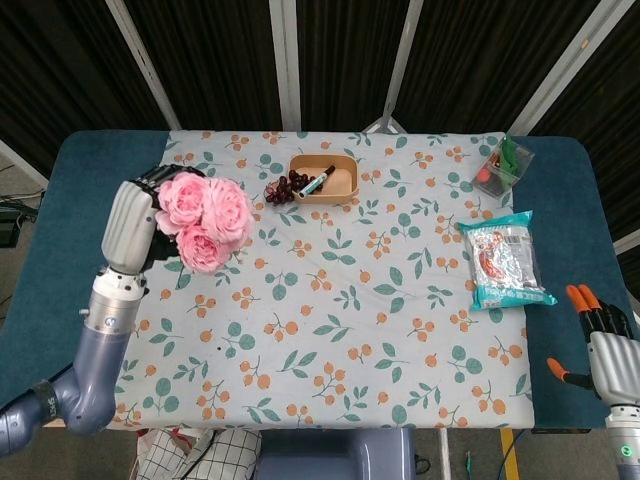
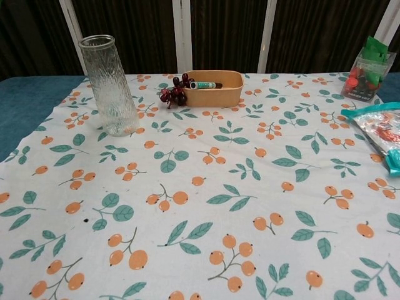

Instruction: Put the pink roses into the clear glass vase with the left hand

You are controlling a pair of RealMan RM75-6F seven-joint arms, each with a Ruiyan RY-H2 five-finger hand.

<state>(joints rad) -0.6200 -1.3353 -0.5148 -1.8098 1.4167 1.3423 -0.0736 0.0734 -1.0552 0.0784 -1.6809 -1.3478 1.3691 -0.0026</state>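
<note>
Left hand (image 1: 132,222): raised above the table's left side, fingers clamped around the pink roses (image 1: 203,220); blooms point right, over the spot where the vase stands.
Glass vase (image 2: 110,85): upright on the patterned cloth (image 2: 237,187), left rear, nothing in it.
Right hand (image 1: 600,335): near right table edge, orange-tipped fingers apart, holding nothing.
Tan tray (image 2: 212,89): rear centre, marker (image 2: 204,85) inside, dark grapes (image 2: 172,91) touching its left side.
Snack packet (image 1: 506,260): right side.

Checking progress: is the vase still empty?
Empty: the chest view shows the vase upright, nothing inside; the left hand holds the roses.
</note>
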